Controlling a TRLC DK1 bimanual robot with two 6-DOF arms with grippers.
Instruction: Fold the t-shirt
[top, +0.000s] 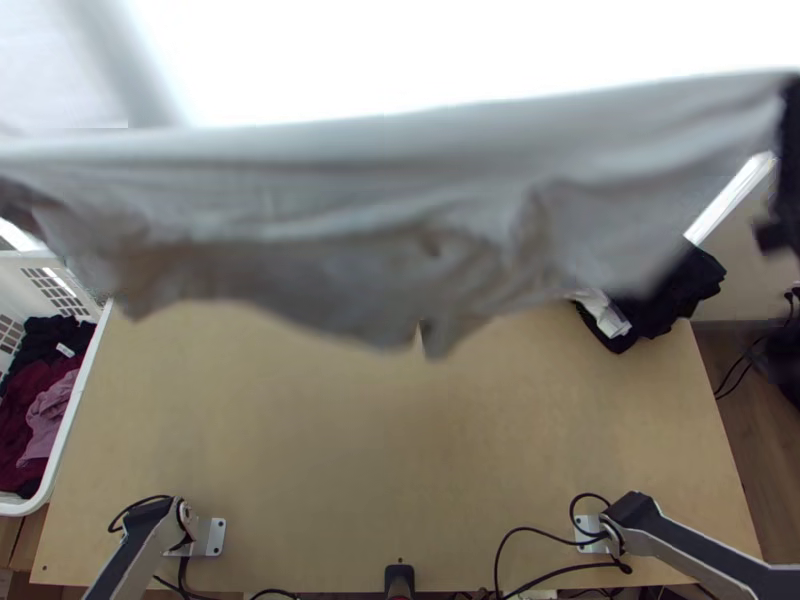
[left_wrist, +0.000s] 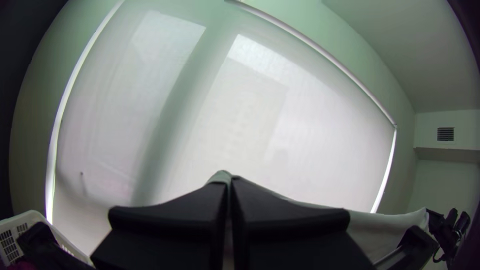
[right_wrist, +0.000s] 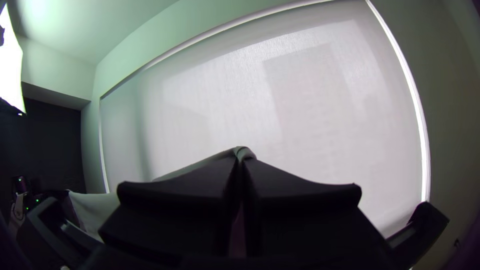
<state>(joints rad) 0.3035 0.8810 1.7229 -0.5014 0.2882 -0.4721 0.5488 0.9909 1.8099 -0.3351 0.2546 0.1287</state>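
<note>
Hanging above the table (top: 400, 430) in the top view, the pale t-shirt (top: 380, 200) is drawn out wide over its far part, with some sag and creases in its lower edge. Folding has not begun as far as this shows: the shirt is up off the table, and laying it flat, the folds themselves and any smoothing are all left. Picking it up and spreading it look done. Dark garments (top: 680, 295) lie at the table's far right.

In the left wrist view, the left gripper (left_wrist: 229, 182) is pinched together on a bit of the shirt, up above the table.

In the right wrist view, the right gripper (right_wrist: 241, 160) is likewise closed tight over cloth, above the table. Which part of the shirt each grips, I cannot tell.
</note>
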